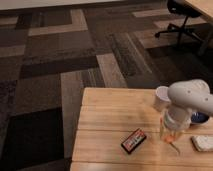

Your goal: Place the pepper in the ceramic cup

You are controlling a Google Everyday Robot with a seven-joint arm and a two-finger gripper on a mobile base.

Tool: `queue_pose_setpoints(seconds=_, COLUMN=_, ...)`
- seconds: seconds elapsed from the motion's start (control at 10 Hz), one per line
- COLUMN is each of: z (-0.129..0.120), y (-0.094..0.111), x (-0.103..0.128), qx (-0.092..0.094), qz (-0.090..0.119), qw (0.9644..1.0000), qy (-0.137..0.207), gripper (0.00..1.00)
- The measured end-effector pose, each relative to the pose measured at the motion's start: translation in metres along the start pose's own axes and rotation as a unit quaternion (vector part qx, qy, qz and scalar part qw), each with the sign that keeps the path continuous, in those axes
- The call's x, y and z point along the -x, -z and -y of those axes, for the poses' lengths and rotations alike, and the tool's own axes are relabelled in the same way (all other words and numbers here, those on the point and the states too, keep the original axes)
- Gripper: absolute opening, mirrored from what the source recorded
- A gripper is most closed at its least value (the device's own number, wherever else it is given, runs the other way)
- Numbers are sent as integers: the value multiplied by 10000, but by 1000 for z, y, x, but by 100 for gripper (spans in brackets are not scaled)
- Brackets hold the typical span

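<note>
The robot's gripper (169,131) is raised above the wooden table (110,120), right at the orange pepper (173,137). Whether the gripper is closed on the pepper cannot be told. The white cup (161,97) stands just behind, beside the white arm (192,97). A black-and-red packet (133,140) lies near the pepper.

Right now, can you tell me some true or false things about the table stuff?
The pepper is inside the ceramic cup. False: it is outside the cup, right at the gripper.
In this view the gripper is to the right of the black-and-red packet. True.
The packet stands on its end. False: it lies flat on the wooden table.
The ceramic cup stands upright on the table. True.
</note>
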Motion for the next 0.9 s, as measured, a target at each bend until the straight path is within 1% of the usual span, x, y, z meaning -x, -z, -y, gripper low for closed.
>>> queue_pose_setpoints(seconds=0.1, z=-4, y=9, x=7, qx=19, qz=66, qw=10000, qy=43, gripper=0)
queue_pose_setpoints(seconds=0.4, z=-4, y=9, x=7, qx=17, qz=67, qw=10000, qy=42, gripper=0)
queue_pose_setpoints(seconds=0.5, z=0, y=12, x=10, qx=3, qz=115, qw=9999, qy=25, gripper=0)
queue_pose_setpoints(seconds=0.6, z=11, y=22, x=25, qx=-147, qz=300, qw=9994, qy=78, gripper=0)
queue_pose_setpoints(seconds=0.7, z=22, y=53, x=55, qx=-392, qz=723, qw=9963, qy=243, gripper=0)
queue_pose_setpoints(seconds=0.8, z=29, y=75, x=72, qx=-574, qz=982, qw=9929, qy=336, gripper=0)
queue_pose_setpoints(seconds=0.9, z=33, y=88, x=81, qx=-651, qz=1129, qw=9908, qy=377, gripper=0)
